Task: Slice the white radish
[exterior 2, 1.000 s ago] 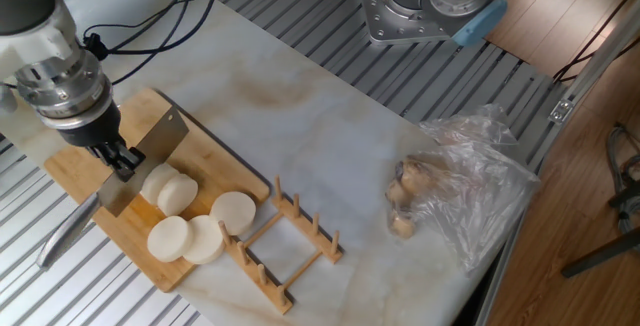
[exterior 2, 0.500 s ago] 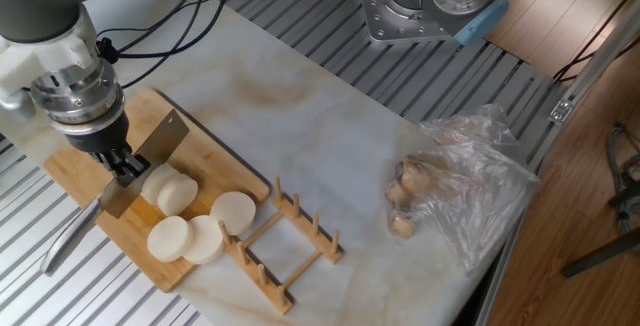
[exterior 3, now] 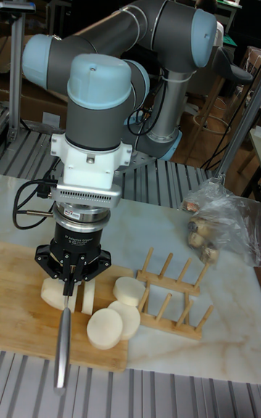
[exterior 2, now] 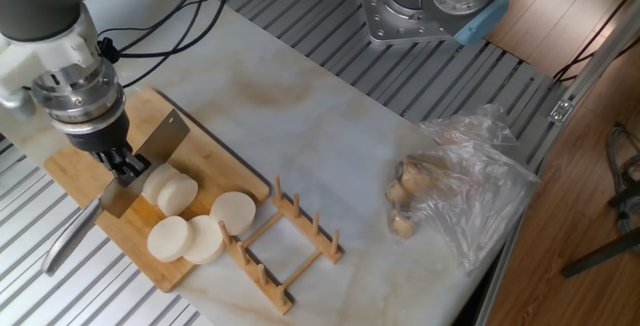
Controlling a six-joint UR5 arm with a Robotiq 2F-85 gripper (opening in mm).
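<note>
A short white radish stub lies on the wooden cutting board, with three round white discs in front of it. My gripper is shut on a cleaver-like knife whose steel handle points off the board's left edge. The blade stands partway along the stub. In the tall fixed view the gripper holds the knife edge-on, with the radish showing on both sides of the blade and the discs to the right. How deep the blade sits is hidden.
A wooden dish rack lies against the board's right corner. A crumpled clear plastic bag with brownish lumps rests near the table's right edge. Another robot base stands at the back. Slatted metal borders the marble top.
Over the last second the arm and knife shifted slightly to the right toward the radish stub; no movement since half a second ago. The discs have not moved.
</note>
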